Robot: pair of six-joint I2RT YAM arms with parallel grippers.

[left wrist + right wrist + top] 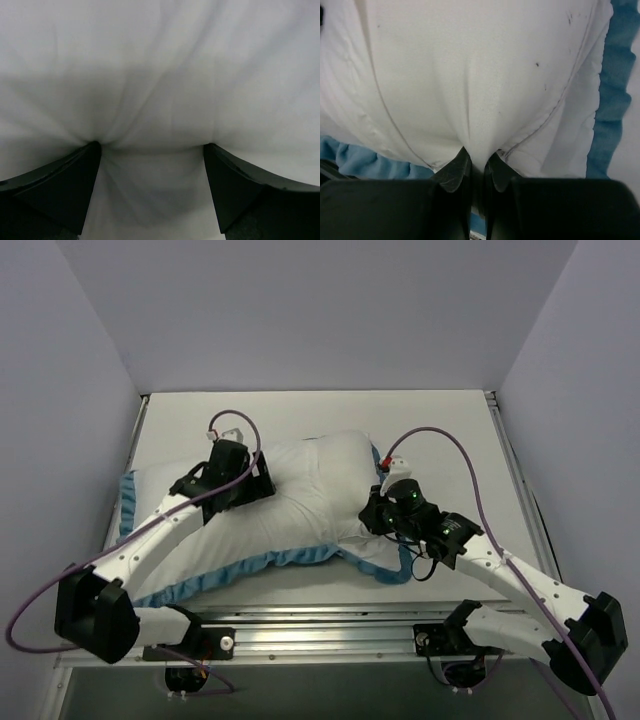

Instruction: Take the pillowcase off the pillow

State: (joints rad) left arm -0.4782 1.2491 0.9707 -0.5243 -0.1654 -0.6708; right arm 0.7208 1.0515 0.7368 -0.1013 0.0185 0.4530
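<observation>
The pillowcase (pixel 300 500) lies white side up in the middle of the table, plump with the pillow hidden inside it. Its ruffled light-blue edging (pixel 250 570) runs along the near and left sides. My left gripper (pixel 258 480) is open and pressed down into the far left part of the pillowcase; white fabric (pixel 160 75) fills the left wrist view and bulges between the spread fingers (pixel 152 145). My right gripper (pixel 380 515) is shut on a fold of the pillowcase (pixel 470 75) near its right near corner, where two stitch lines meet at the fingers (pixel 479 155). The blue edging (pixel 612 100) shows beside it.
The white table (pixel 440 440) has grey walls on the left, back and right. A metal rail (pixel 320 625) runs along the near edge between the arm bases. Purple cables (pixel 455 455) loop above both arms.
</observation>
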